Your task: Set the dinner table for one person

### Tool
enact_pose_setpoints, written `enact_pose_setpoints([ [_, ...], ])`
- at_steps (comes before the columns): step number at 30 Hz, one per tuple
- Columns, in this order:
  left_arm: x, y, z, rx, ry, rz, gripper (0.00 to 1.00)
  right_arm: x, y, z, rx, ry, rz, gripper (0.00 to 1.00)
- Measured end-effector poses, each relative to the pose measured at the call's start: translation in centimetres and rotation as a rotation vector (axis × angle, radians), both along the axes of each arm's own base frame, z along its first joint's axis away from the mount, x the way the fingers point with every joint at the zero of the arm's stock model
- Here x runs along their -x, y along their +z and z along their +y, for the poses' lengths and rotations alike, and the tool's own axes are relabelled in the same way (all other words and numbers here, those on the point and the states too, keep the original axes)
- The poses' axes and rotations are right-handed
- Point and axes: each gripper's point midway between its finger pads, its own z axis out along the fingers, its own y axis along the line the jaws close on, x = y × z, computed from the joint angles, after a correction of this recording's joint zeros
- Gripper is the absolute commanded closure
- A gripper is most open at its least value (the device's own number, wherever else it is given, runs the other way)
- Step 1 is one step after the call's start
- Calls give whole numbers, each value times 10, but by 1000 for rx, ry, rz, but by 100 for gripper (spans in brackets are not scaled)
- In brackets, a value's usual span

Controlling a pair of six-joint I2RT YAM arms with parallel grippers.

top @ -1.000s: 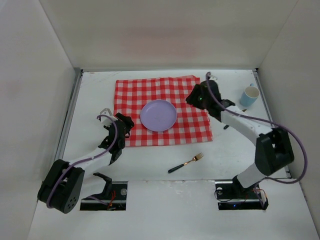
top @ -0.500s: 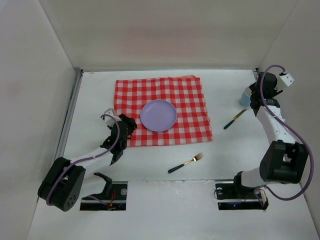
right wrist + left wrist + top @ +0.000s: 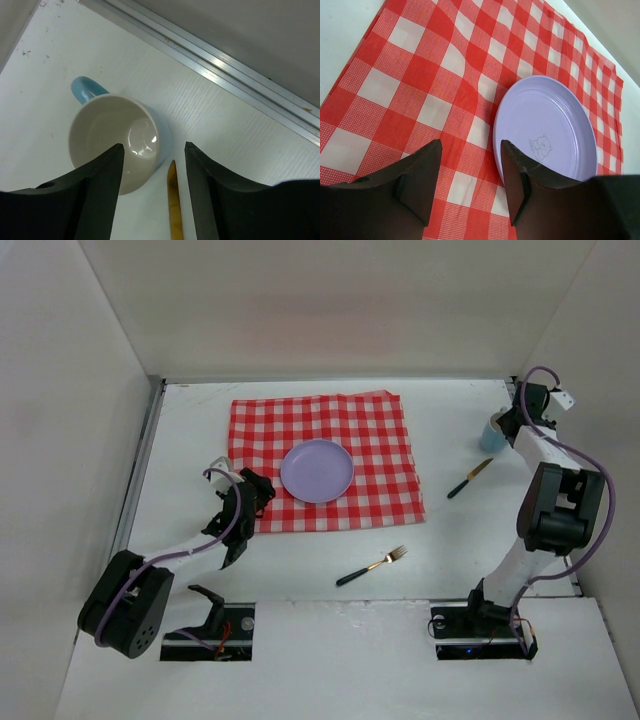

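Note:
The white dinner table [image 3: 300, 560] holds a red-and-white checked cloth [image 3: 330, 420] with a lilac plate [image 3: 317, 470] on it. My left gripper [image 3: 262, 492] is open and empty at the cloth's near left corner. In the left wrist view [image 3: 470, 145] it hovers over the cloth [image 3: 445, 65], just left of the plate [image 3: 545, 132]. My right gripper [image 3: 508, 426] is open and empty above a blue cup [image 3: 490, 436] at the far right. The right wrist view [image 3: 152, 147] shows the cup's rim [image 3: 112, 142] and a gold knife blade [image 3: 173, 200] between the fingers.
A knife [image 3: 469, 479] with a gold blade and dark handle lies right of the cloth. A gold fork [image 3: 372, 566] with a dark handle lies on the bare table in front of the cloth. White walls close in the table; a metal rail [image 3: 225, 75] runs along the right wall.
My right arm has swung from the cloth's right side out to the far right corner and now hangs over the cup. The left arm has barely moved.

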Motion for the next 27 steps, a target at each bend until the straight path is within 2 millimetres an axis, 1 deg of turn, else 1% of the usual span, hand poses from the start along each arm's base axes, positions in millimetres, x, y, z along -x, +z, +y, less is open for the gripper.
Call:
enact_pose_setpoints([
  [3,0,-4,-1,-3,-6,13,52,-8,1,0,-5,10,-9,51],
  [5,0,-5,-2,-2,-9,15,52,-11,-2,0,-10,14,-4,57],
  [7,0,-5,-2,0,-11,15,52,-11,-10,1,-18,17,11,62],
  [8,0,-5,-3,2,-11,16,52,-11,-15,1,-20,17,21,64],
  [11,0,-5,-3,2,-12,16,52,-11,-28,2,-32,17,47,74],
  [14,0,-7,-3,1,-14,22,52,-12,-28,2,-36,18,40,81],
  [19,0,-9,-3,0,-16,26,52,-4,-27,5,-41,21,61,86],
  [21,0,-9,-3,0,-16,26,51,-1,-21,8,-40,28,62,86],
  [23,0,-9,-3,1,-15,26,51,1,-9,12,-34,37,46,86],
  [25,0,-9,-3,2,-15,26,51,-1,11,21,-21,59,11,86],
  [27,0,-9,-3,3,-14,26,51,-3,33,34,-9,88,-35,86],
])
